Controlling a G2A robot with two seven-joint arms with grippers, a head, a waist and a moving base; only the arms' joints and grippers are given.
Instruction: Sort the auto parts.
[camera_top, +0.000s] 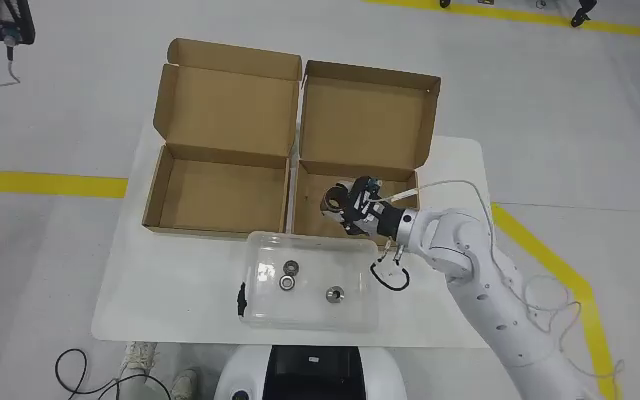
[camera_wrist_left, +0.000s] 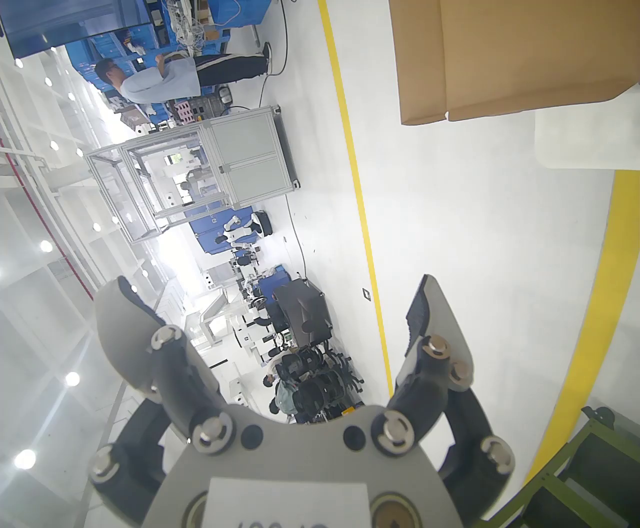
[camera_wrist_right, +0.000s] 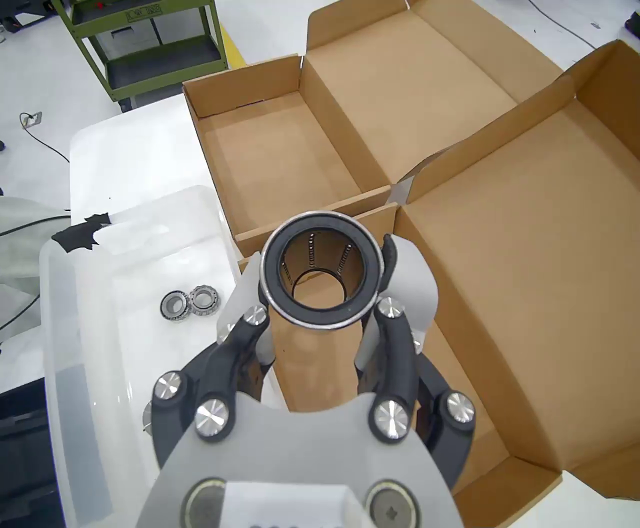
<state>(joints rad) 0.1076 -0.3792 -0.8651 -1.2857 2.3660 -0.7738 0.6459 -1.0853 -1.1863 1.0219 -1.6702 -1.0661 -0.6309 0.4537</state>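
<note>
My right gripper (camera_wrist_right: 320, 277) is shut on a cylindrical linear bearing (camera_wrist_right: 320, 270) with a black and silver rim, held above the right cardboard box (camera_wrist_right: 500, 280). From above, that gripper (camera_top: 345, 203) and the bearing (camera_top: 333, 200) hang over the right box (camera_top: 400, 130) near its front left corner. The left cardboard box (camera_top: 215, 195) beside it looks bare inside. A clear plastic bin (camera_top: 310, 280) at the table's front holds three small round bearings (camera_top: 290, 275); two of them (camera_wrist_right: 190, 302) lie side by side. My left gripper (camera_wrist_left: 280, 320) is open, pointing out at the room with nothing between its fingers.
Both boxes have their lids folded back toward the table's far edge. A piece of black tape (camera_wrist_right: 80, 232) sticks to the bin's rim. A green cart (camera_wrist_right: 150, 45) stands on the floor beyond the table. Yellow lines (camera_top: 60, 183) mark the floor.
</note>
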